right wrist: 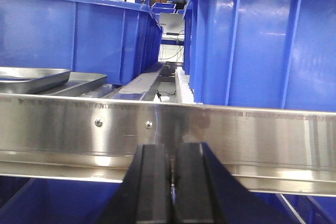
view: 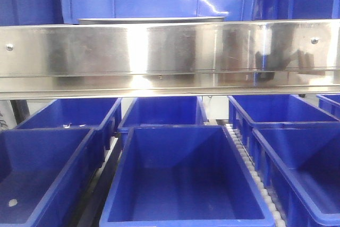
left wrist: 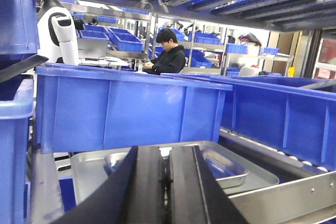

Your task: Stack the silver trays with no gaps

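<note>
Blue bins [view: 180,179] fill the front view below the steel shelf rail [view: 170,51]; a silver tray's rim [view: 151,20] peeks just behind it. Left wrist view: left end effector [left wrist: 168,182], pressed closed and empty, faces the silver trays [left wrist: 231,174], small nested in large, behind the rail. Right wrist view: right end effector [right wrist: 172,182], closed and empty, sits before the rail, trays [right wrist: 31,77] beyond.

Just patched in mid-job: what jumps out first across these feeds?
Blue bins fill almost every view, with a long shiny steel rail running straight across the front view above them. On the shelf behind that rail, the left wrist view shows the silver trays, a smaller one resting inside a larger one. Both claws, left claw and right claw, look shut and hold nothing.
</note>
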